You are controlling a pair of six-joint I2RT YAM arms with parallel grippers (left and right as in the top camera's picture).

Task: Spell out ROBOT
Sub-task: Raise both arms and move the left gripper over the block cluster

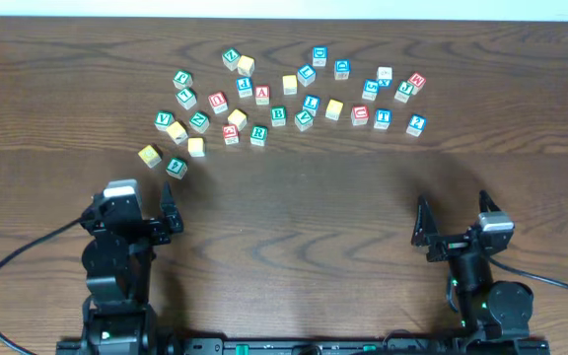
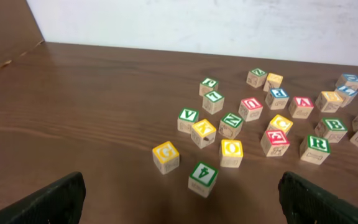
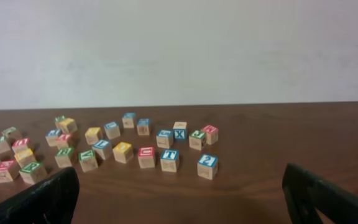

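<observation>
Far left: left gripper (image 1: 136,204), jaws spread wide, nothing in them. A green cube (image 1: 176,167) sits just ahead on its right side, the nearest obstacle. The yellow O (image 2: 231,149) is a little beyond that. R (image 1: 257,135) and B (image 1: 278,116) are ahead and off to its right, close together. Bare table (image 1: 294,227) runs between the arms. T (image 1: 383,118) is ahead-left of the right gripper (image 1: 452,207), well apart, with a clear strip between. Right gripper gapes, empty. The far table edge lies just past the scatter (image 1: 307,74). Second O not picked out.
</observation>
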